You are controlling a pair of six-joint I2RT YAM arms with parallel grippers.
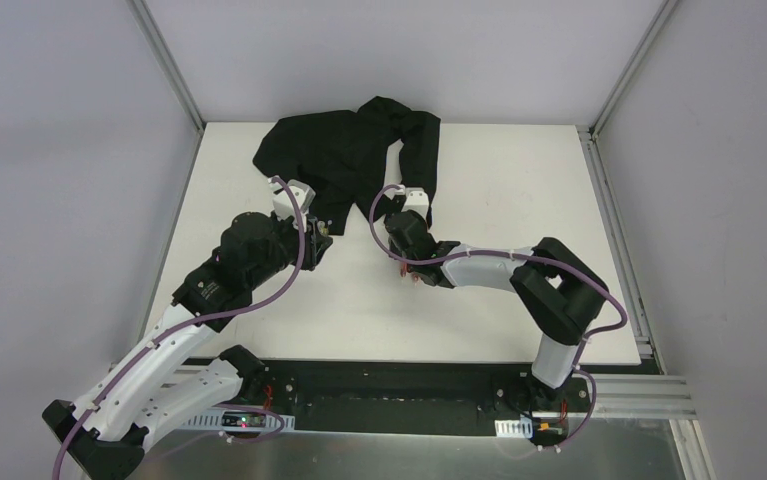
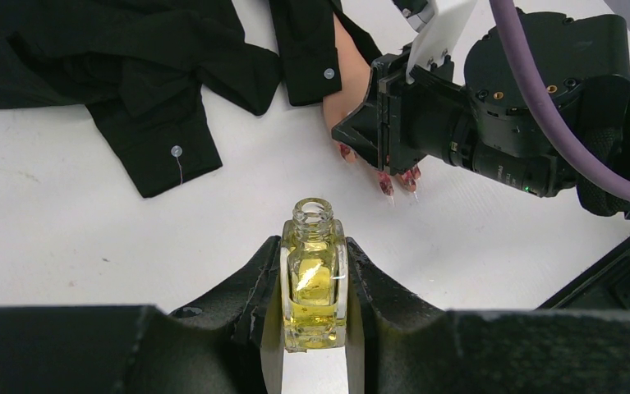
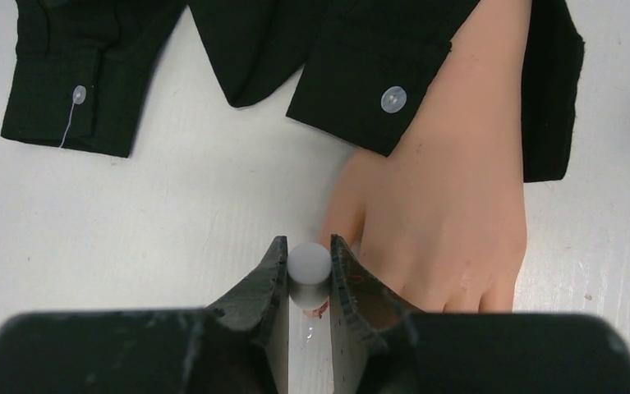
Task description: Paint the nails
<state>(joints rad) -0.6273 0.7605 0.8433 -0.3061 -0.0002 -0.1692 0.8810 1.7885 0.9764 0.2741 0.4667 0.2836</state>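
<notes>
Left pincer (image 2: pixel 314 248): clamped on the open polish bottle (image 2: pixel 314 283), kept upright, I judge, for dipping without spills.
Right pincer (image 3: pixel 307 250): clenched on the round brush cap (image 3: pixel 308 263), low over the mannequin hand (image 3: pixel 451 205), I think to reach a nail.
Nails (image 2: pixel 387 182): dark red, upper centre-right of my left wrist view.
Surface (image 1: pixel 519 180): white, black shirt (image 1: pixel 344 150) at its top; grey walls around.

**A robot test lab**

Plain grey wall panels (image 1: pixel 59 150) set in aluminium posts (image 1: pixel 167 62) box in a white desk (image 1: pixel 519 320) at the left, top and right of the frame. Along the bottom edge, a left arm (image 1: pixel 149 365) and a right arm (image 1: pixel 559 290) are bolted by a metal rail (image 1: pixel 639 395), with purple cables (image 1: pixel 305 245) looping along them.
</notes>
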